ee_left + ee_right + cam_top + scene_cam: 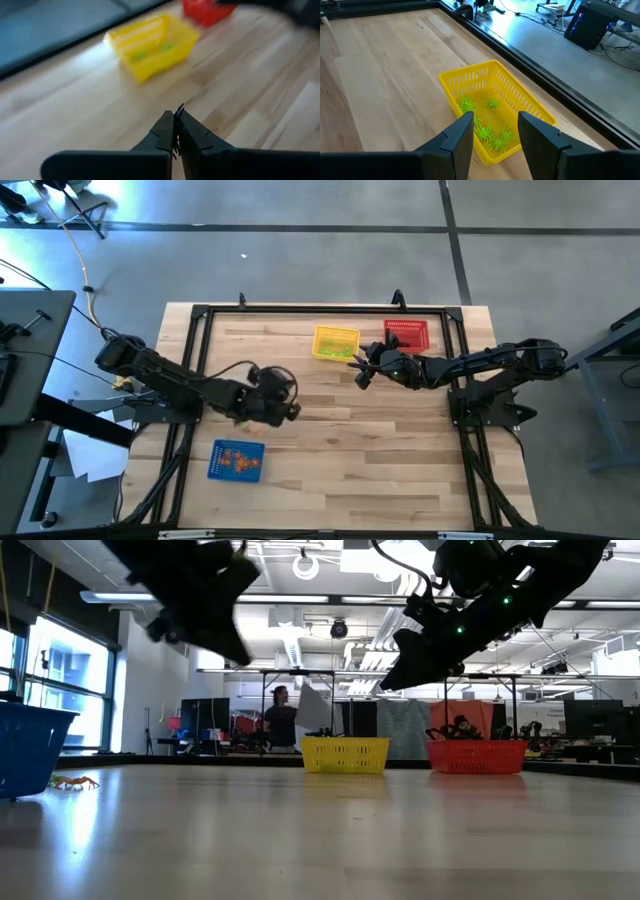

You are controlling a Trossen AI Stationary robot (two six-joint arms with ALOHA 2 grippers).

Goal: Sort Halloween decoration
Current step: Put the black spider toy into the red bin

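My left gripper hangs over the middle of the table, shut on a thin black trinket. My right gripper is open and hovers just near of the yellow basket, which holds several light green spider trinkets. It touches nothing. The red basket sits to the right of the yellow one, and black trinkets poke above its rim. The blue basket near the table's near left holds orange trinkets. One orange trinket lies on the table beside it. My left gripper pinches the black trinket between its two fingertips. Only thin black legs stick out past the tips. The trinket is lifted clear of the table. Which part of it sits between the fingers is hidden by the fingers themselves.
A black frame rail runs round the far edge and sides of the wooden table. The yellow basket and the red one stand close together at the far edge. A person stands in the room beyond the table.
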